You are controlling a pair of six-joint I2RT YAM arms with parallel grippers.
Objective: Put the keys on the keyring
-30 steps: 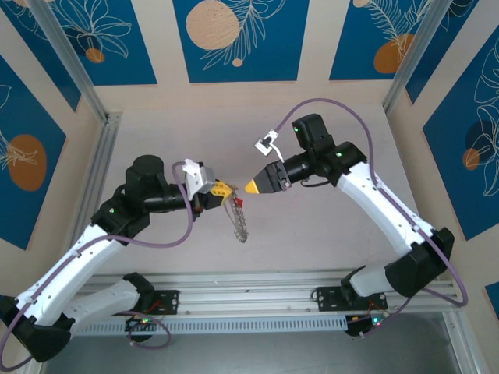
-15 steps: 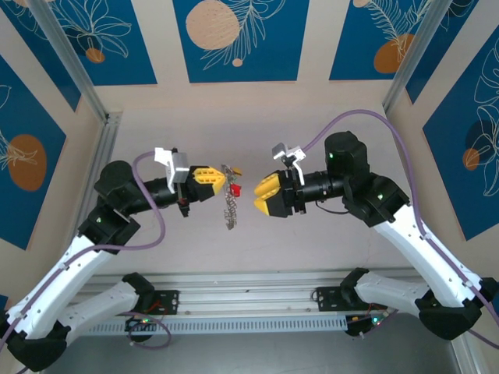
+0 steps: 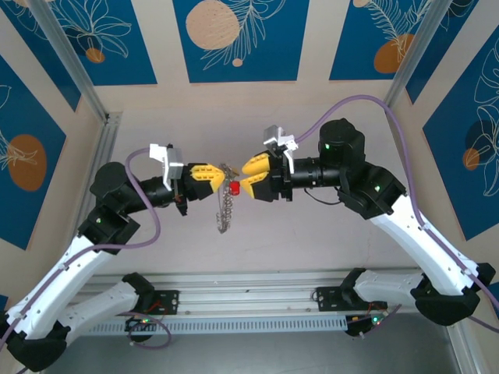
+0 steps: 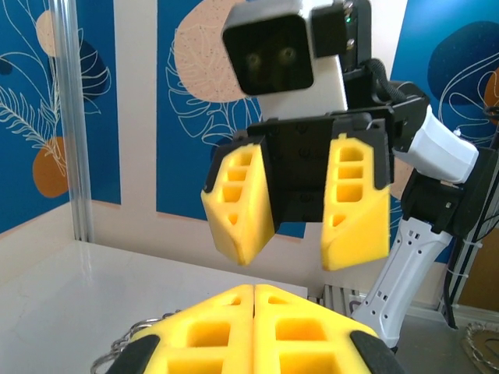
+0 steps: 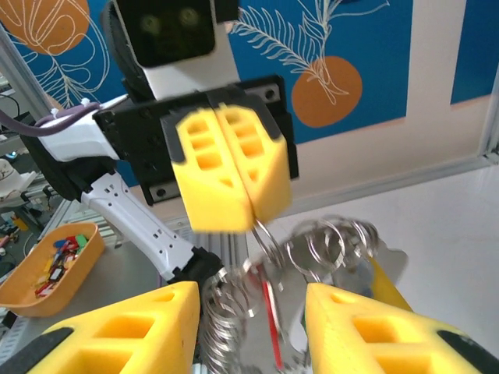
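Over on the left, the left gripper (image 3: 218, 175), black with yellow foam fingers, is pressed together, pinching the top ring of the floppy grey metal chain keyring (image 3: 224, 209) and holding it up off the pale tabletop (image 3: 312, 241). The chain dangles toward 6 o'clock from that pinch with its loose end free and open table on every side beneath it. At 3 o'clock of the upper links sits the tiny red-headed key (image 3: 234, 187), right in the narrow gap between the two claws. Whether it is threaded on, I can't tell. Further toward 3 o'clock, the right gripper (image 3: 245, 179) faces its partner nose to nose, yellow fingers spread, clamping nothing. From its wrist camera, the rings and red key (image 5: 269, 310) hang between its fingers (image 5: 125, 327). It's tight in the middle and roomy outside: the silver frame rail (image 3: 100, 156) at 9 o'clock and the near rail (image 3: 249, 300) at 6 o'clock stand well apart.
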